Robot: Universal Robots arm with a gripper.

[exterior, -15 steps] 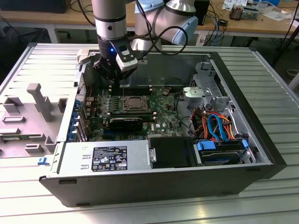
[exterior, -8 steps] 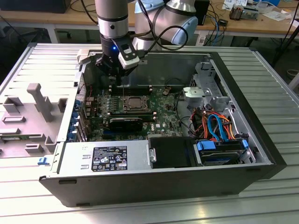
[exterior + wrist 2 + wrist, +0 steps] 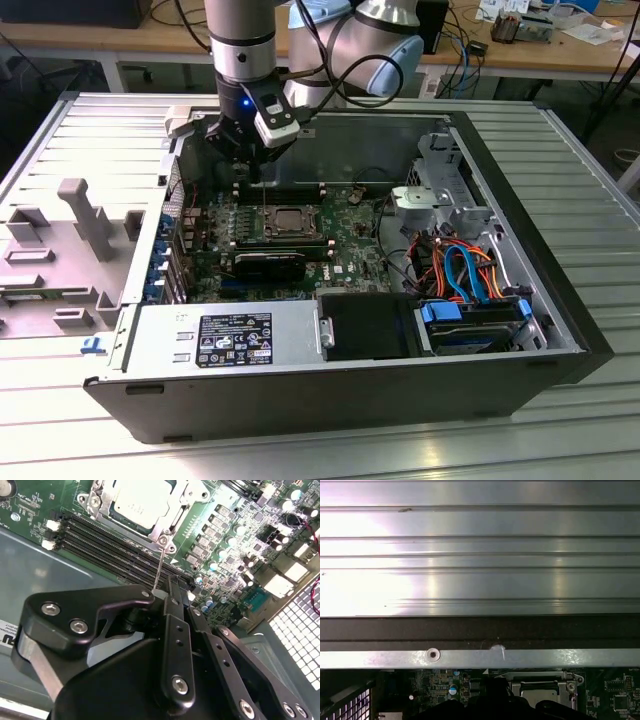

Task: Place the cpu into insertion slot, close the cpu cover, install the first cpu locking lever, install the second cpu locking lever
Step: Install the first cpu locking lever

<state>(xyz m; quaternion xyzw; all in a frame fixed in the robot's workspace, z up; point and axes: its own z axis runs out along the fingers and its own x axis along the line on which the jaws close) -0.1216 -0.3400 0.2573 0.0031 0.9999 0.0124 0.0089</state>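
Two steps look done, judging by how things lie: the cpu (image 3: 140, 500) sits in the insertion slot (image 3: 95, 502), and the cpu cover (image 3: 167, 524) lies flat over it, framing its dull silver top.

My fingers (image 3: 172, 587) are drawn narrow. A thin locking lever (image 3: 159, 562) runs from the socket's corner straight to their tips, so I judge I am gripping it, not yet latched. I cannot tell which of the two levers it is.

Just beyond the tips lie the long black memory slots (image 3: 110, 545), between me and the socket.

In the exterior view I hang at eleven o'clock of the socket, inside the open computer case (image 3: 560, 330). A black graphics card (image 3: 270, 262) sits at six o'clock of it and a cable bundle (image 3: 460, 270) at three o'clock. Farther out, the power supply (image 3: 225, 340) lies at seven o'clock, and the ribbed counter (image 3: 560, 420) lies all around.
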